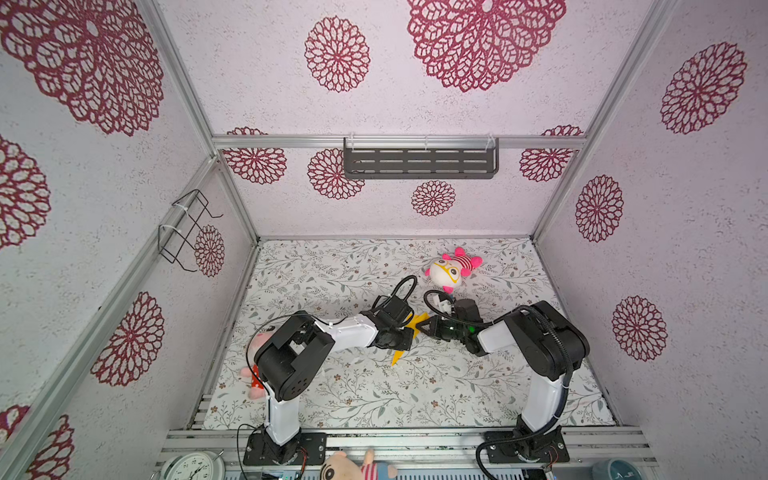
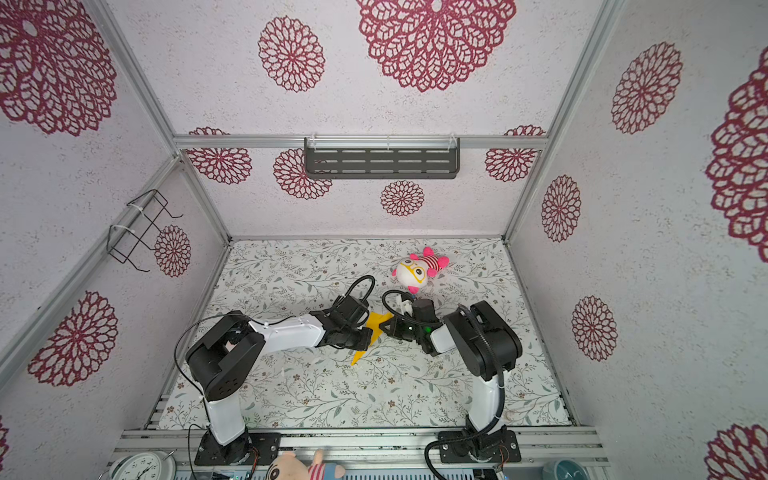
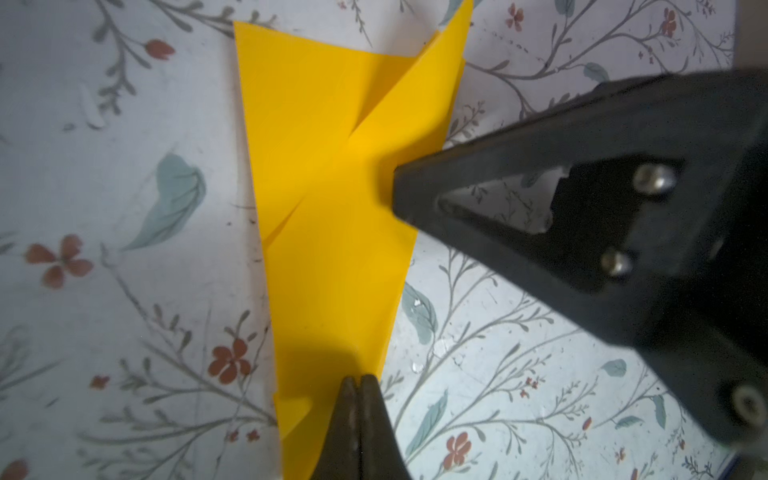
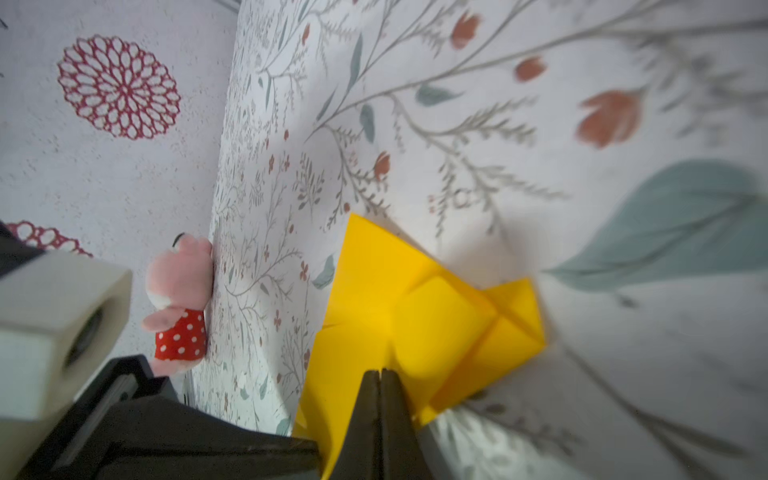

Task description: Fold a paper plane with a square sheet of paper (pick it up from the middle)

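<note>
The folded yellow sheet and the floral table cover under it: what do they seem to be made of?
The folded yellow sheet: thin matte paper, probably; it keeps sharp straight creases and flat overlapping flaps. The floral table cover: a smooth printed surface, perhaps vinyl or coated cloth; the pattern lies flat, with dark scuffs, but the look leaves it open.

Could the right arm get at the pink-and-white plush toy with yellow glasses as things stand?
Probably yes: the pink-and-white plush toy with yellow glasses lies in the open, close to the right claw. But that claw is shut, tip on the folded yellow-orange paper, so it must lift and open first.
</note>
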